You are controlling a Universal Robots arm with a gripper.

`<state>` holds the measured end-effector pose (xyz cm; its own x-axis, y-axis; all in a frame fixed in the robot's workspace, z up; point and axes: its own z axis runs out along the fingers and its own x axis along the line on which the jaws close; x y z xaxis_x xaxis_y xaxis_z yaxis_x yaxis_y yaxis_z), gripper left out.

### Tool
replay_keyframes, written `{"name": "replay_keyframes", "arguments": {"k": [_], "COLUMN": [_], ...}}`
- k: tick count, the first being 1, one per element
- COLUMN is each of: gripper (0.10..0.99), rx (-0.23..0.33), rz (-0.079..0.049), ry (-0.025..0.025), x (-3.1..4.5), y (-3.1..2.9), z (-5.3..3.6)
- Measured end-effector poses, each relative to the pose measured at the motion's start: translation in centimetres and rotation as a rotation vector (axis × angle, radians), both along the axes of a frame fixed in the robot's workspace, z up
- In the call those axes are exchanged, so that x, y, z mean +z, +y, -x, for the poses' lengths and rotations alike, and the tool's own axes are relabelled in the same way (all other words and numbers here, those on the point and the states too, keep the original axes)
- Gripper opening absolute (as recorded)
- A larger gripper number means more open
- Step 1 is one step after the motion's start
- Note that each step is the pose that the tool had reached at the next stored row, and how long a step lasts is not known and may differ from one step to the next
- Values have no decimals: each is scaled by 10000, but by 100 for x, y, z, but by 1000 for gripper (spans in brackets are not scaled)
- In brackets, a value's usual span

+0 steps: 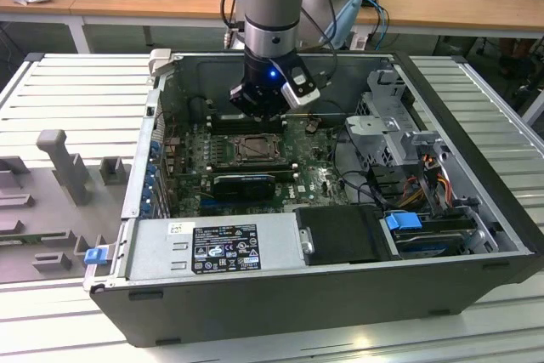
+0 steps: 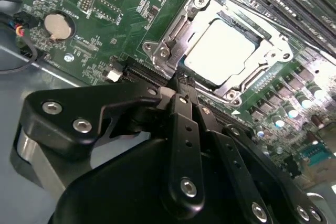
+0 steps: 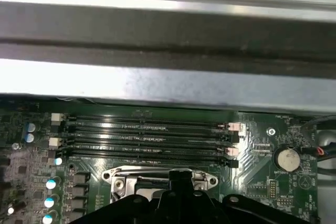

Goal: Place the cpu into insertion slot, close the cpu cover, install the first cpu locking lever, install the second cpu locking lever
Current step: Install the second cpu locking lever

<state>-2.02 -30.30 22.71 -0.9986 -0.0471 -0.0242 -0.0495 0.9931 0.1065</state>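
The cpu (image 2: 223, 48), a pale square chip, lies flat in the insertion slot (image 1: 255, 149) on the green board. The cpu cover (image 2: 173, 32), a silver metal frame, lies down around the chip, which shows through its window. My gripper (image 2: 181, 85) is shut, its two black fingers pressed together with nothing between them. The tips hover just off the corner of the socket frame. In the exterior view the gripper (image 1: 259, 108) hangs inside the open computer case, just behind the slot. In the first wrist view the gripper (image 3: 178, 179) covers part of the socket's edge (image 3: 118, 177).
Long black memory slots (image 3: 147, 135) run beside the socket, with the case wall (image 3: 168, 77) behind them. A coin battery (image 2: 56, 26) sits on the board. A black graphics card (image 1: 245, 184), the power supply (image 1: 212, 244) and a drive cage (image 1: 399, 116) crowd the case.
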Motion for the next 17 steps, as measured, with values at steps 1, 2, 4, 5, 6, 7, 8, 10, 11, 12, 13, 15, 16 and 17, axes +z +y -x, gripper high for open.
{"name": "replay_keyframes", "arguments": {"k": [1, 2, 4, 5, 6, 7, 8, 10, 11, 12, 13, 15, 16, 17], "gripper": [106, 106, 106, 106, 106, 106, 106, 106, 106, 106, 106, 106, 106, 106], "rx": [-1, -1, -1, 0, -3, -7, -7, -6, -8, -7, -6, -8, -8, -7], "rz": [2, 0, 0, -1, -3, -5, -7, -6, -5, -6, -5, -8, -9, -14], "ry": [1, 0, 1, 1, 0, 0, 0, 1, 2, 15, 36, 128, 152, 175], "x": [33, 65, 166, 173, 173, 174, 173, 173, 173, 172, 171, 165, 162, 157], "y": [-1, -1, -3, -10, -23, -61, -89, -171, -242, -289, -321, -404, -438, -476], "z": [0, 0, 0, 0, 0, 0, 0, 0, 0, 0, -1, -4, -5, -5]}}
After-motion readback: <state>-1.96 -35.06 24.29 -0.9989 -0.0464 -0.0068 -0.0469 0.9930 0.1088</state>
